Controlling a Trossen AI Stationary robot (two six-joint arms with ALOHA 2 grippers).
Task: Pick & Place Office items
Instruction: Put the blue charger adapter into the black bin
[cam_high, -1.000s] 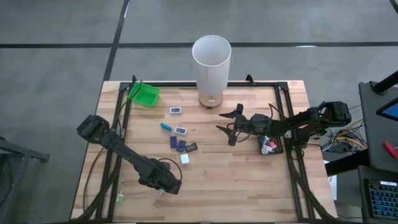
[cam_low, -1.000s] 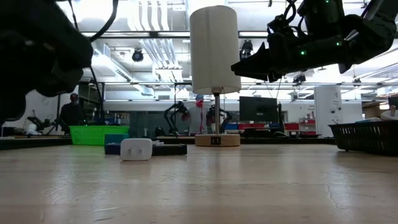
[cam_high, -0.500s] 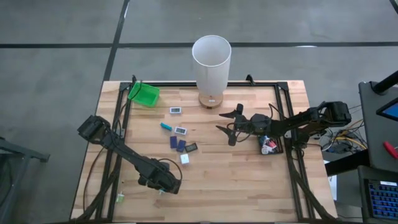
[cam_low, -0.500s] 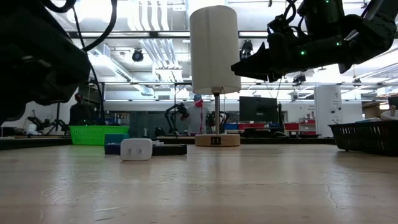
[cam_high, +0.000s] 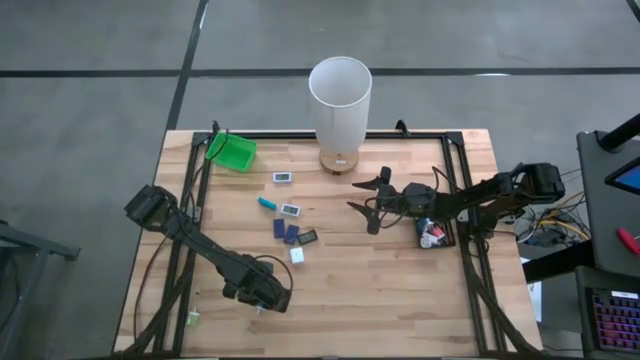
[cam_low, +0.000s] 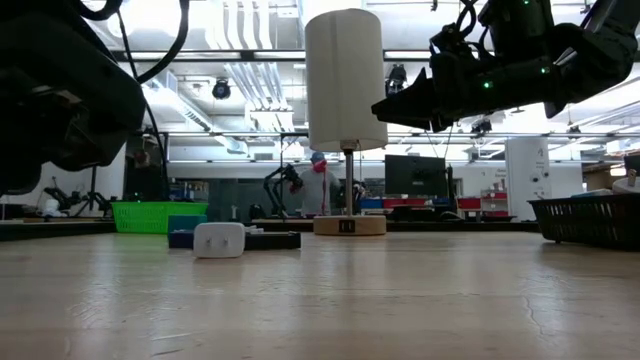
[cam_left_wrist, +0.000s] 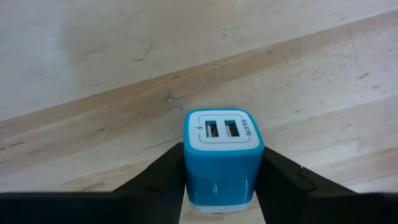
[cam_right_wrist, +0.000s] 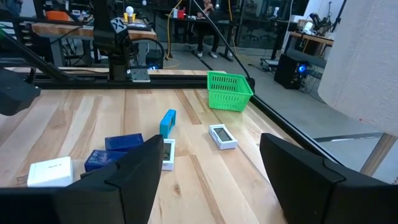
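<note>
Wide wooden tabletop, framed by black rails. At its far edge stands the tall white cylinder on a round base.

Left arm stretches from the left edge, low and angled toward the near side, wrist bent down. Left gripper sits at the near-left part of the tabletop, its fingers pinching a blue charger from both sides, the white face with two ports pointing up and wood grain just beyond it.

Right arm reaches in from the right edge, nearly level and raised above the wood. Right gripper hangs right of centre, fingers spread wide and holding nothing, facing the scattered items.

Green tray at the far-left corner, tilted. Black tray by the right rail, under the right arm, with white and red bits inside.

Office items lie loose left of centre: a white piece near the cylinder, a teal bit, another white piece, two dark blue rectangles side by side, a dark flat one, and a white block nearest the front.
</note>
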